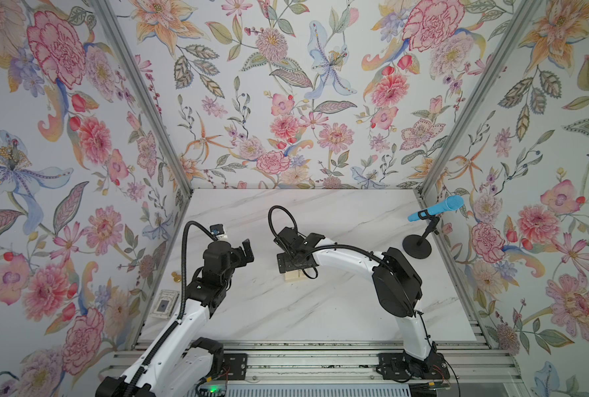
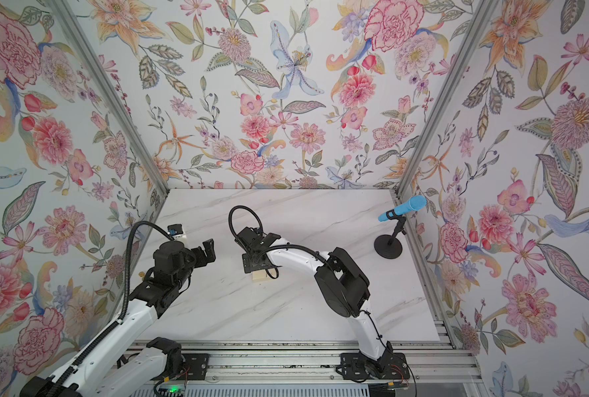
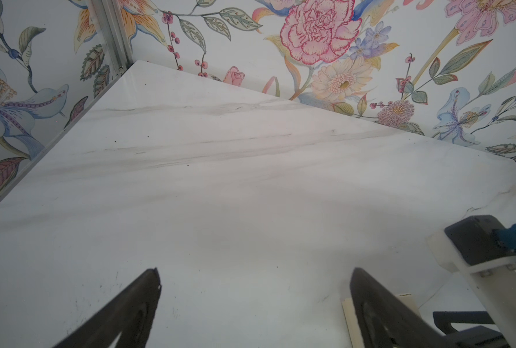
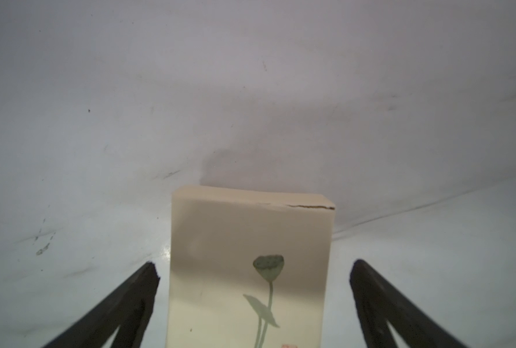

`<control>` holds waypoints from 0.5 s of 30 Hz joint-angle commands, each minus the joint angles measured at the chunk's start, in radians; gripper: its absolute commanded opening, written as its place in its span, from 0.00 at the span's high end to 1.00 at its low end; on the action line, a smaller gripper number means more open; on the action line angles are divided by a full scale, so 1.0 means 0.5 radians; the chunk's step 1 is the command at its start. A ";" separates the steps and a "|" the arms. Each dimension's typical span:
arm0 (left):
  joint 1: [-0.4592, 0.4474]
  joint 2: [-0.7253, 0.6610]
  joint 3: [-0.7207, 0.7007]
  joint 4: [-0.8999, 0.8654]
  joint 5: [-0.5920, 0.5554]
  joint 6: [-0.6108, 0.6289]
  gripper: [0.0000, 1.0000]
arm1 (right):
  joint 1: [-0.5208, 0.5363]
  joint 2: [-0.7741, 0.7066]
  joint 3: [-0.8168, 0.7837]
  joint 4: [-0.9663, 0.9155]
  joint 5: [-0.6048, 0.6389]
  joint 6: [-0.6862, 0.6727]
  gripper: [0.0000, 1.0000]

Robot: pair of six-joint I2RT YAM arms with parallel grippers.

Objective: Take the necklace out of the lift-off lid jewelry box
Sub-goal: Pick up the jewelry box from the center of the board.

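Observation:
The lift-off lid jewelry box [image 4: 220,241] is a small cream box with its lid on; the lid carries a dark flower-stem drawing. It sits mid-table in both top views [image 1: 295,276] [image 2: 259,276], mostly covered by my right wrist. My right gripper [image 4: 253,268] hangs open just above it, one finger on each side, not touching it. My left gripper [image 1: 246,252] [image 3: 255,272] is open over bare marble to the box's left; one box edge [image 3: 347,313] shows beside a finger. The necklace is hidden.
A blue microphone [image 1: 435,208] on a black stand rises at the table's right rear. A pale card with a dark centre [image 1: 163,304] and a small gold knob [image 1: 175,276] lie along the left edge. Floral walls close in three sides of the marble table [image 1: 286,316].

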State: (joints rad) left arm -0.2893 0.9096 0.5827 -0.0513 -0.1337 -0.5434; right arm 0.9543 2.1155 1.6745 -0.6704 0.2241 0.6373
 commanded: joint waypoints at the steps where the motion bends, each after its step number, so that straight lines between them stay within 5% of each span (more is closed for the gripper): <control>1: -0.024 -0.024 -0.026 -0.020 0.030 -0.033 0.00 | 0.017 0.088 0.061 -0.070 0.008 0.036 0.00; 11: -0.023 -0.032 -0.031 -0.032 0.037 -0.035 0.00 | 0.011 0.168 0.090 -0.068 -0.038 0.037 0.00; 15: -0.018 -0.050 -0.033 -0.032 0.039 -0.033 0.00 | 0.003 0.188 0.092 -0.069 -0.070 0.025 0.09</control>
State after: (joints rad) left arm -0.2893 0.9039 0.5762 -0.0525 -0.1333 -0.5476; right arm 0.9550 2.1754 1.6958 -0.6773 0.2043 0.6376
